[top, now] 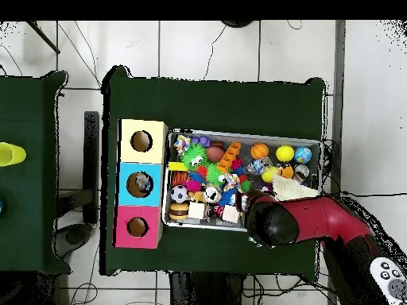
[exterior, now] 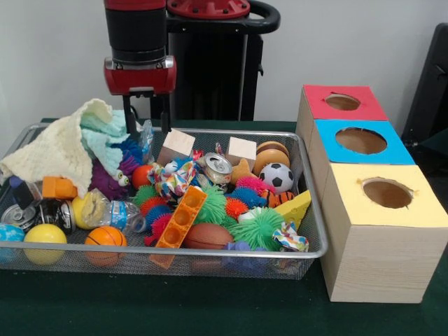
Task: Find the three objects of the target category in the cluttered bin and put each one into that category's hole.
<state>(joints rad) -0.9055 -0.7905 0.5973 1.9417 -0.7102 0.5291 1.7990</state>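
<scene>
While the gripper (exterior: pixel 146 120) hangs over the far left part of the wire basket (exterior: pixel 311 203), its two thin fingers (exterior: pixel 130 115) stand apart with nothing between them, just above a purple plush toy (exterior: pixel 112 180) and beside a pale yellow cloth (exterior: pixel 59 143). The basket is packed — a soccer ball (exterior: pixel 278 177), an orange basketball (exterior: pixel 105 238), a yellow ball (exterior: pixel 45 236), a brown football (exterior: pixel 207 235), spiky green balls (exterior: pixel 259 227), an orange block strip (exterior: pixel 183 218), a crushed can (exterior: pixel 218 168) and a plastic bottle (exterior: pixel 115 212). Just beside the basket stand three boxes in a row — red (exterior: pixel 343 103), blue (exterior: pixel 360 141), yellow (exterior: pixel 386 194) — each with a round hole on top. From overhead, the arm (top: pixel 314 221) reaches across the basket's near edge.
</scene>
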